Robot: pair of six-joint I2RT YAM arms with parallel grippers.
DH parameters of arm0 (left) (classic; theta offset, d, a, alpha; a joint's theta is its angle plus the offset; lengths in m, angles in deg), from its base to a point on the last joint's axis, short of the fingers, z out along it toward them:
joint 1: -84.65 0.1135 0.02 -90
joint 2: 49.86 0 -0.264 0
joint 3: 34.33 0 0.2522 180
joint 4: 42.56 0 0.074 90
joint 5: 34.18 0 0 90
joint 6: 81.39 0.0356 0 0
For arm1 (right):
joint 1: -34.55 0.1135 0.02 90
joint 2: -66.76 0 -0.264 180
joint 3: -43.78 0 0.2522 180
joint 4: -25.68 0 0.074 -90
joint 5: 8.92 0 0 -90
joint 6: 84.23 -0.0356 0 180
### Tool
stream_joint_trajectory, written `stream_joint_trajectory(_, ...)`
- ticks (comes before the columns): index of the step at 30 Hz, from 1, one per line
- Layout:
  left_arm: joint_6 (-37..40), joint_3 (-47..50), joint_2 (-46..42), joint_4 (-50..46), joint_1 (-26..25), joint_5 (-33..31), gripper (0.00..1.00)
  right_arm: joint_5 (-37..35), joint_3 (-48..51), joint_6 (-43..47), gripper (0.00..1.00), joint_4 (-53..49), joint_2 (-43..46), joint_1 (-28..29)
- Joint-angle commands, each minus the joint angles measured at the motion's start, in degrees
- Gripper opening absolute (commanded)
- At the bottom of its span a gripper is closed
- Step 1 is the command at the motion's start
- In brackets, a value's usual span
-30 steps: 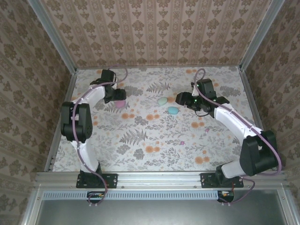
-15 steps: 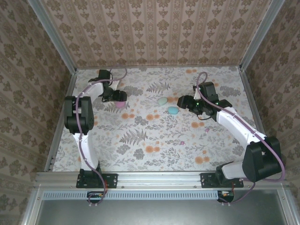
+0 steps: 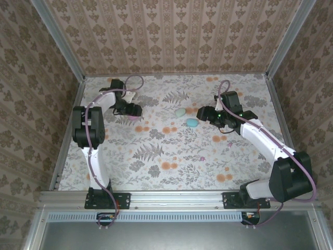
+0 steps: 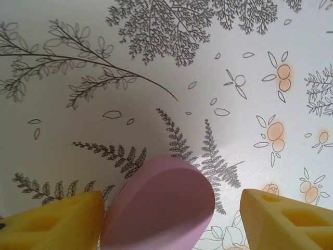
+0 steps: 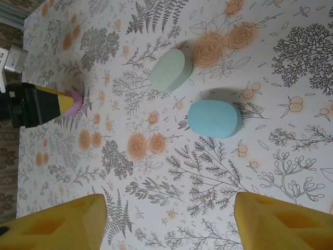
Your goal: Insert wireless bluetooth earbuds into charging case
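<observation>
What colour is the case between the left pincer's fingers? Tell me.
Pink case; left wrist view.

Soft, even light is falling from above onto the floral table (image 3: 171,151), with no hard glare anywhere. The overhead picture looks a little grainy, and the walls splay outward toward the edges. On the left wrist camera the fern print is sharp, dimmer on the left side and paler on the right. The pink case (image 4: 158,208) casts a faint, soft-edged shadow along its upper rim. The left fingertips (image 4: 52,221) are blurred at the bottom edge. The right wrist picture is bright and crisp, there's a thin shadow beside the blue case (image 5: 214,119), and the right fingertips (image 5: 57,221) are fuzzy.
</observation>
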Motion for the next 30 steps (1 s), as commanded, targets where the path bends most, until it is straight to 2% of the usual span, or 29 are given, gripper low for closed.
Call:
stream_joint_trajectory(1, 2.98, -0.15, 0.28, -2.43, -1.06, -2.59, 0.68, 0.27, -0.83, 0.22, 0.67, -2.18, -0.16, 0.22)
stream_joint_trajectory(10, 5.60, -0.72, 1.37, -3.66, -3.25, -9.71, 0.64, 0.04, -0.95, 0.49, 0.68, -2.91, 0.38, 0.29)
stream_joint_trajectory(20, 7.89, -0.01, 2.45, -3.63, -4.84, -13.05, 0.56, -0.15, -0.76, 0.44, 0.68, -2.87, 0.87, 0.23)
stream_joint_trajectory(23, 8.39, 0.55, 2.34, -3.21, -5.28, -14.08, 0.51, -0.13, -0.78, 0.37, 0.68, -2.91, 0.96, 0.23)
stream_joint_trajectory(26, 8.70, 0.88, 1.51, -2.93, -5.73, -15.36, 0.41, -0.09, -0.79, 0.42, 0.68, -2.94, 1.08, 0.22)
stream_joint_trajectory(30, 10.29, 2.09, -2.32, -2.67, -6.33, -11.62, 0.32, 0.97, -0.82, -0.12, 0.68, -2.59, 1.47, 0.22)
